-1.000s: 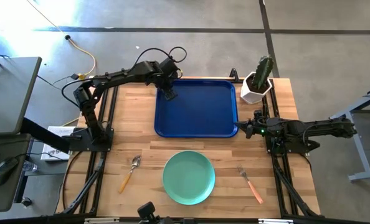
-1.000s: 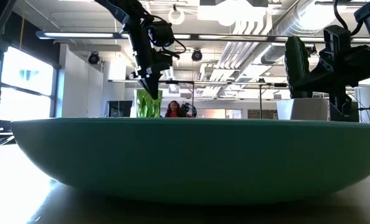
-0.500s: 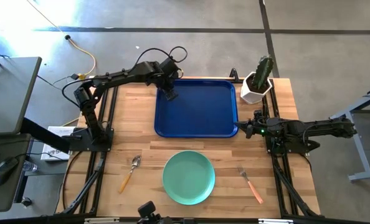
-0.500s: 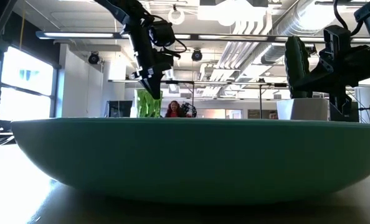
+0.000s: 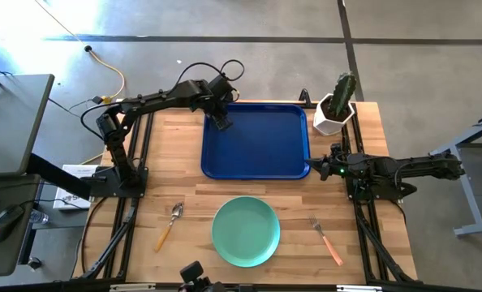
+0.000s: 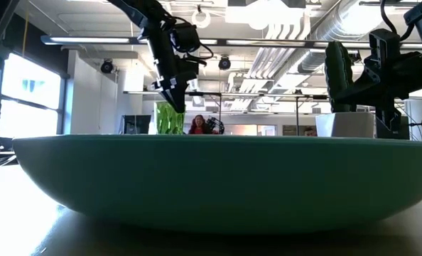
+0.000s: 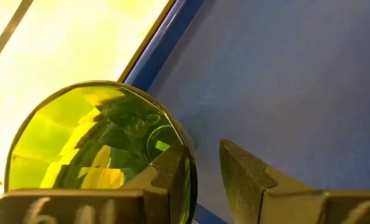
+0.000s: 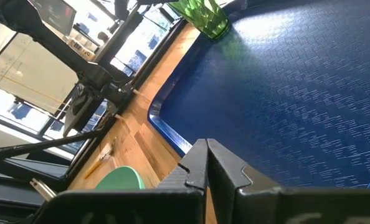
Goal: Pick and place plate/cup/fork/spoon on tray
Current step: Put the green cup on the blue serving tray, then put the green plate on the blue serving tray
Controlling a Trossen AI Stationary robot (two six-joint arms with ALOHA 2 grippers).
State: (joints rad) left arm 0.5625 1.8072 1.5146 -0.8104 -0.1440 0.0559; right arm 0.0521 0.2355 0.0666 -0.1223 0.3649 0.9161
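A: What lies nearest on the table?

B: The plate [image 5: 246,231] lies at the near edge, in the middle. In the low view it fills almost the whole width. The spoon [image 5: 169,225] is to its left, with the bowl pointing away from the near edge. The fork [image 5: 326,240] is to its right, with the tines also pointing away. Both lie on the bare wood, apart from the plate.

A: And further back?

B: The tray [image 5: 257,142] lies past the plate, in the far half of the table. The cup [image 8: 202,15] stands upright on it, in its far left corner. In the high view the left arm covers the cup.

A: Where is the right gripper?

B: The right gripper [image 5: 330,168] is just beside the near right corner of the tray, low over the table. Its fingers [image 8: 196,167] lie together with almost no gap, and nothing is between them.

A: And the left gripper?

B: The left gripper [image 5: 221,122] is over the far left corner of the tray, just above the cup. In the left wrist view its fingers [image 7: 240,172] are a little apart, with only the blue tray floor between them. One finger shows in front of the rim of the cup; the cup is not between the fingers.

A: Anything else?

B: A white pot with a cactus [image 5: 337,104] stands at the far right corner of the table, beside the tray.
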